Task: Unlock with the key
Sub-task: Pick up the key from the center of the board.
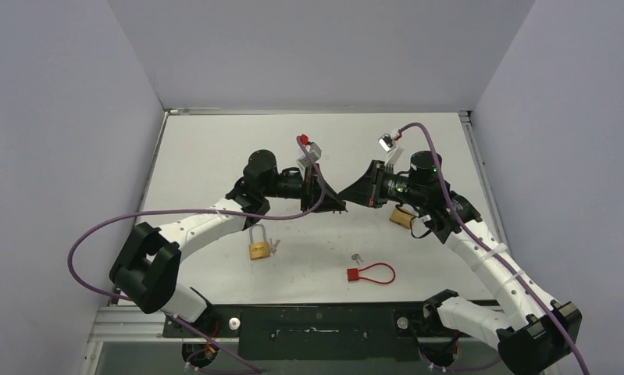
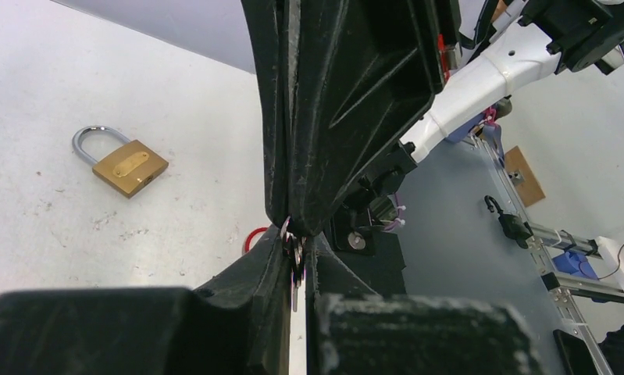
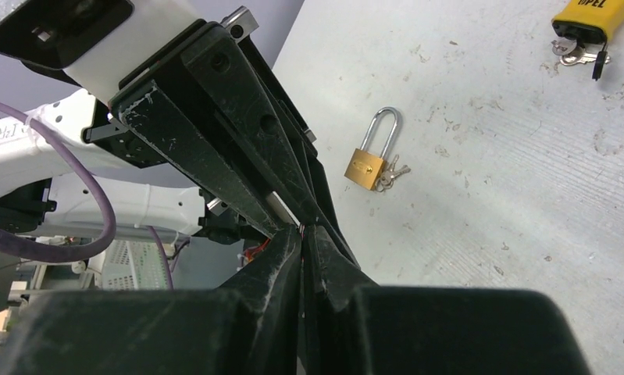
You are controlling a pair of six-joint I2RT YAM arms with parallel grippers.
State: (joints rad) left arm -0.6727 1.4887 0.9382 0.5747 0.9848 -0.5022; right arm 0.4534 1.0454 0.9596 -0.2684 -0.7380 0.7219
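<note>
While the key (image 2: 295, 266) hung in mid-air over the table (image 1: 215, 148), clamped by the closed fingers of your left claw (image 2: 297, 242), your right claw (image 3: 304, 233) met it tip to tip, fingers drawn together too, though I couldn't tell whether it gripped. You wanted a firm right-hand bite before easing the left, then a steady carry to the padlock (image 1: 258, 248).

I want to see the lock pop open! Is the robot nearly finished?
Not yet. Done: a small key is up off the table. In hand: the left gripper pinches it in mid-air, and the right gripper, tips shut, meets it, as for a handover. Left: the brass padlock lies on the table, shackle shut, so unlocking has not begun.
</note>
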